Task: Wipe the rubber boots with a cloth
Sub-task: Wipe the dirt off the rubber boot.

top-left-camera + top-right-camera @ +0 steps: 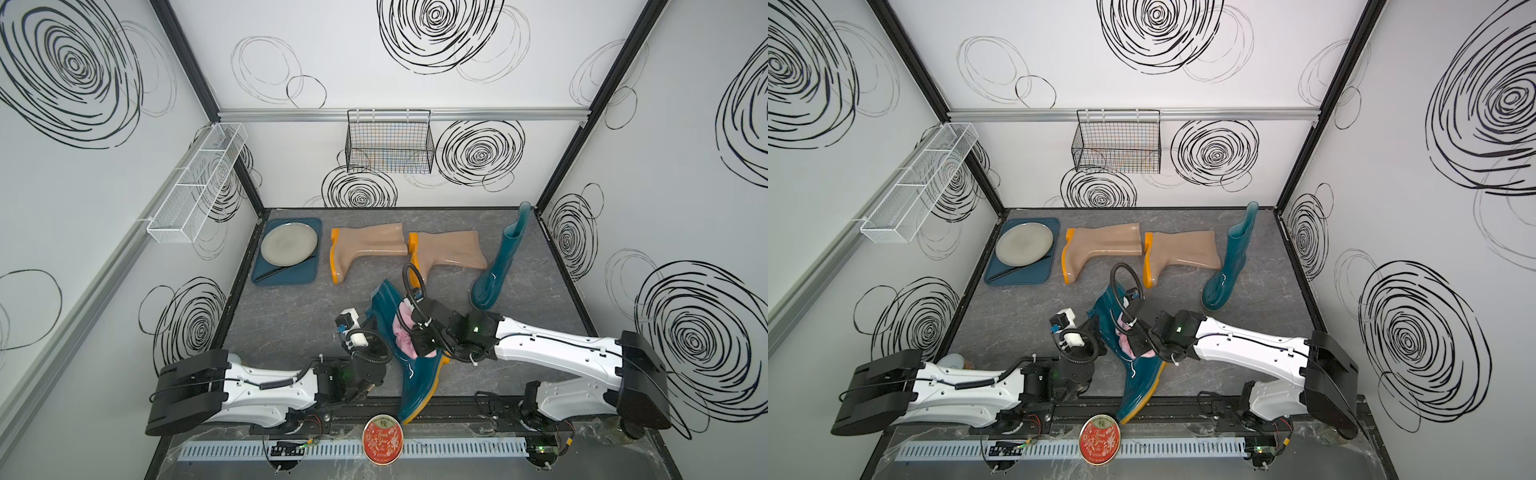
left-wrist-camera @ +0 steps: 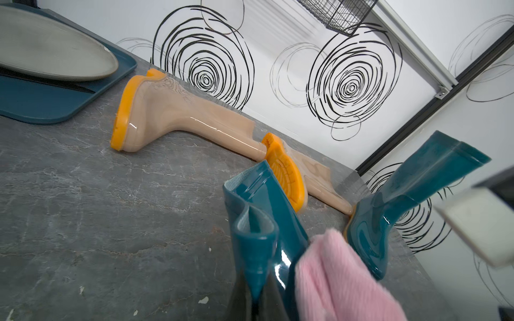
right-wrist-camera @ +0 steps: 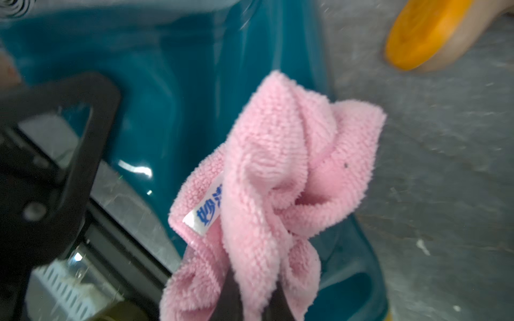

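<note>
Up front, both tools are clamped, one on a boot and one on the cloth.
Left tool (image 2: 257, 304) pinches the shaft rim of the near teal boot (image 1: 415, 374), whose toe overhangs the worktop (image 1: 291, 316) front. Right tool (image 3: 254, 300) grips the pink cloth (image 3: 278, 155) over that shaft. Farther back, beige boots (image 1: 368, 245) lie sideways and a second teal boot (image 1: 498, 262) stands upright.

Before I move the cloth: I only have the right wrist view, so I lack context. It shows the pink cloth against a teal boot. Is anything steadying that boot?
Observer: Yes. The left tool is shut on the cuff of that held teal boot.
Operator: Where does its foot end?
Observer: Its toe reaches over the black rail at the near edge, beside a red tin.
Operator: And the other boots?
Observer: The second teal boot stands upright at the far right, and the two beige boots lie on their sides at the back.
</note>
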